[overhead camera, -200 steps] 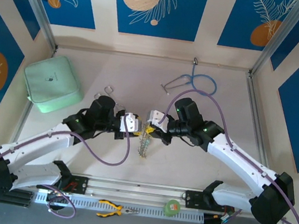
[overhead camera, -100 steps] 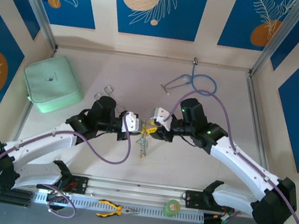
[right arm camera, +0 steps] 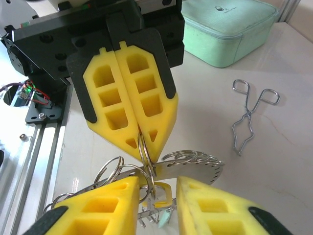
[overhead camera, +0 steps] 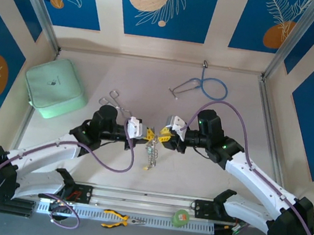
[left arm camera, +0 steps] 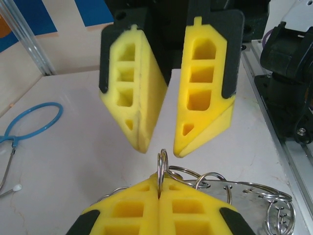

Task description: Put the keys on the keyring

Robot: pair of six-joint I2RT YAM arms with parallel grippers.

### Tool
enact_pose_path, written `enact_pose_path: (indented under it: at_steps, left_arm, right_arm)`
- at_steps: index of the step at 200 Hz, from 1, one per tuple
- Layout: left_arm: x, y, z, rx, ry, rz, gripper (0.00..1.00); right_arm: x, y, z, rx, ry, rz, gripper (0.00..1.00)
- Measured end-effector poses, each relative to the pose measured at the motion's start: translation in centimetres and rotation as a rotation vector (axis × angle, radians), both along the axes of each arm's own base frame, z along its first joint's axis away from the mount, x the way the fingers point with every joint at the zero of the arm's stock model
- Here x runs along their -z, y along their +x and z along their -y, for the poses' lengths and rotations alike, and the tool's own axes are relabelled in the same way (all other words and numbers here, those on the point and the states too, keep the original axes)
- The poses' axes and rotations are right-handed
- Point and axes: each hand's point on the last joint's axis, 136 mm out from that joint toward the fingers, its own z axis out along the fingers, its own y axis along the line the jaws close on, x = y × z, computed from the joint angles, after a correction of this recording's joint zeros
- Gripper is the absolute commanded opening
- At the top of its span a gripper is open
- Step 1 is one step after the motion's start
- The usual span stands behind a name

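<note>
At the far left of the table (overhead camera: 233, 123) lies a mint-green case (overhead camera: 55, 87). Its lid is closed, so I cannot tell what is inside. A little to the right of it, silver forceps (overhead camera: 118, 100) lie flat on the table, apart from the case and just behind the left arm.

Next comes the left gripper (overhead camera: 144, 132), near the middle of the table. Its yellow fingers are pressed together, and they pinch one thin wire loop of the keyring (overhead camera: 151, 150) between their tips. The keyring is a silvery metal piece with many small rings along its rim. It hangs between the two grippers, and I cannot tell if its lower end touches the table.

In the right wrist view, the keys (right arm camera: 163, 192) are seen under the keyring: one yellow plastic head, and one teal head just below it.

The right gripper (overhead camera: 163, 134) faces the left one, tip close to tip. Its fingers are spread apart, with the keyring and the yellow key in the gap between them, and they do not grip anything.

Further right and to the back, a stethoscope (overhead camera: 208, 88) with a blue tube lies well apart from the grippers.
</note>
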Motion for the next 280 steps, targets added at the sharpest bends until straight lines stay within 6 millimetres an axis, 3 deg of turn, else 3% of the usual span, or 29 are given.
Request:
enact_pose_path:
  at_steps: [17,52,89,140,165,178,239,280]
  left_arm:
    - [0.0,0.0,0.0,0.001,0.0,-0.001,0.0]
    - [0.0,-0.1,0.0,0.003,-0.001,-0.001,0.0]
    - [0.0,0.0,0.0,0.001,-0.003,-0.002,0.0]
    - [-0.4,0.0,0.1,-0.002,-0.02,-0.016,0.0]
    - [-0.2,0.0,0.1,-0.001,-0.019,-0.023,0.0]
    - [-0.4,-0.1,0.2,0.008,-0.026,-0.018,0.0]
    - [-0.6,-0.2,0.5,0.029,-0.04,-0.011,0.0]
    - [-0.5,-0.2,0.5,0.03,-0.04,-0.021,0.0]
  right_arm:
    - [0.3,-0.1,0.1,0.0,-0.005,-0.007,0.22]
    - [0.4,0.0,0.1,0.005,-0.009,-0.001,0.07]
    - [0.4,0.0,0.1,0.004,-0.009,-0.007,0.0]
    - [1.5,0.3,-0.3,-0.001,-0.029,-0.036,0.0]
    - [1.7,0.3,-0.4,0.001,-0.029,-0.047,0.21]
    - [1.3,0.5,-0.4,0.007,-0.012,-0.032,0.24]
    - [-0.1,0.1,-0.1,0.003,0.042,0.015,0.25]
    - [0.0,0.2,-0.5,-0.013,0.05,0.014,0.2]
